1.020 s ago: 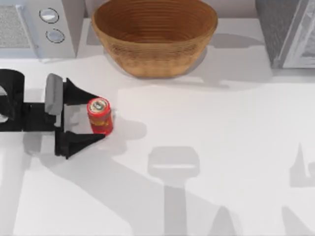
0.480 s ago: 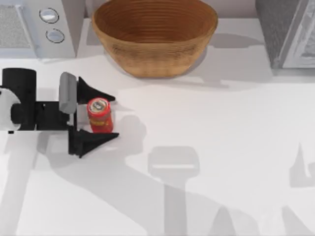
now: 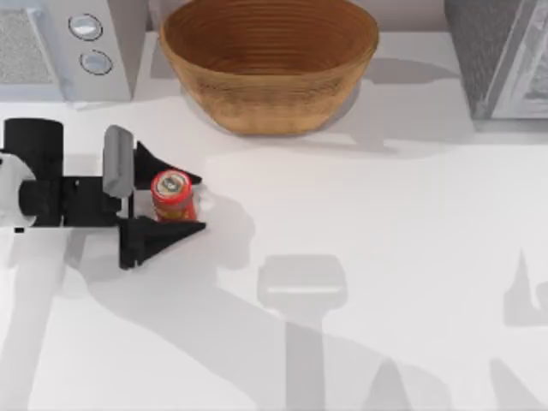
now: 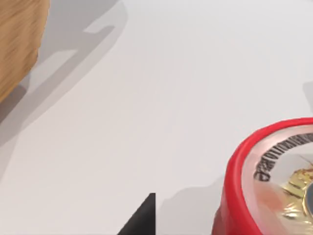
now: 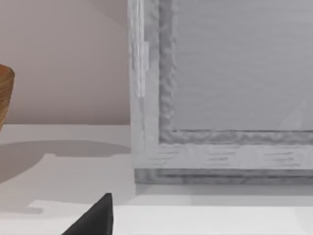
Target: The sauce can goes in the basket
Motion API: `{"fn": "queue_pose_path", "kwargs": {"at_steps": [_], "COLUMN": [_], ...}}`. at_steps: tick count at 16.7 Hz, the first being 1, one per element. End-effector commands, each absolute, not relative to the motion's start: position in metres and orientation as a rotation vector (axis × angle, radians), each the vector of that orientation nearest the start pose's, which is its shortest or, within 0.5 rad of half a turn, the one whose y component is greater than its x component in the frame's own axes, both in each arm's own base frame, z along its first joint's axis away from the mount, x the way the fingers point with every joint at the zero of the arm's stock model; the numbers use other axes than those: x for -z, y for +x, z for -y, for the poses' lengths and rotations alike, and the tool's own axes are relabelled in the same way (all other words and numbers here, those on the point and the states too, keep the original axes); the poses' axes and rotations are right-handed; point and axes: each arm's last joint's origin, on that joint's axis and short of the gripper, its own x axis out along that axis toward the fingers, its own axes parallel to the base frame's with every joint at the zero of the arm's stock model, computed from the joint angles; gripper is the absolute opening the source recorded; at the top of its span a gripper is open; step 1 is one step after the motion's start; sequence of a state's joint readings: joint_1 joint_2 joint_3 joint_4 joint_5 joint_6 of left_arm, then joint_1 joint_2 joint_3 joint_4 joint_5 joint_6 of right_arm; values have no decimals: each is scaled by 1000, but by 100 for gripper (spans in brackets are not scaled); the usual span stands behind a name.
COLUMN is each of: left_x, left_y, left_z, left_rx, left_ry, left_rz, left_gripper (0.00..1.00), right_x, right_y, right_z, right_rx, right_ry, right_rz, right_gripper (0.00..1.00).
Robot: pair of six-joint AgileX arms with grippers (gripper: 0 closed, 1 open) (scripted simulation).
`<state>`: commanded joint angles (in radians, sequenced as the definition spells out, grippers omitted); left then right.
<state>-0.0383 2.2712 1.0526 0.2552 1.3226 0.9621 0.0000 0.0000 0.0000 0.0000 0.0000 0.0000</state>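
Observation:
The sauce can [image 3: 172, 197], small and red with a silvery top, stands upright on the white table [image 3: 368, 223] at the left. My left gripper [image 3: 192, 203] reaches in from the left edge, and its black fingers [image 3: 158, 163] are pressed against both sides of the can. The left wrist view has the can's top [image 4: 279, 176] close up and one fingertip [image 4: 143, 220] beside it. The basket [image 3: 268, 64], a wide tan wicker bowl, sits at the back centre, apart from the can, and its side [image 4: 17, 44] also shows in the left wrist view. A black part of my right gripper [image 5: 93, 220] shows in the right wrist view.
A grey appliance with two round knobs [image 3: 68, 47] stands at the back left, close to the basket. A grey boxy unit [image 3: 505, 56] fills the back right corner, and its front [image 5: 220, 98] faces the right wrist camera. Arm shadows fall across the table's front.
My left gripper slid to the right until the can stood between its fingers, and then the fingers closed in on the can. The can has stayed where it was.

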Motion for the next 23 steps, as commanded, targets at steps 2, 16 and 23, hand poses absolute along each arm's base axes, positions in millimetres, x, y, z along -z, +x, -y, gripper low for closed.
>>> {"fn": "queue_pose_path", "kwargs": {"at_steps": [2, 16, 23], "left_x": [-30, -29, -34], "left_y": [379, 379, 373], "left_z": [42, 41, -2], "left_rx": [1442, 1439, 1379], "left_ry": [158, 158, 173], "left_rz": [-158, -158, -142], "left_gripper": [40, 0, 0], "right_x": [-160, -160, -160], "right_y": [106, 106, 106], "right_z": [1, 1, 1], "right_rx": [0, 0, 0], "right_ry": [0, 0, 0], "right_rz": [0, 0, 0], "right_gripper": [100, 100, 100]}}
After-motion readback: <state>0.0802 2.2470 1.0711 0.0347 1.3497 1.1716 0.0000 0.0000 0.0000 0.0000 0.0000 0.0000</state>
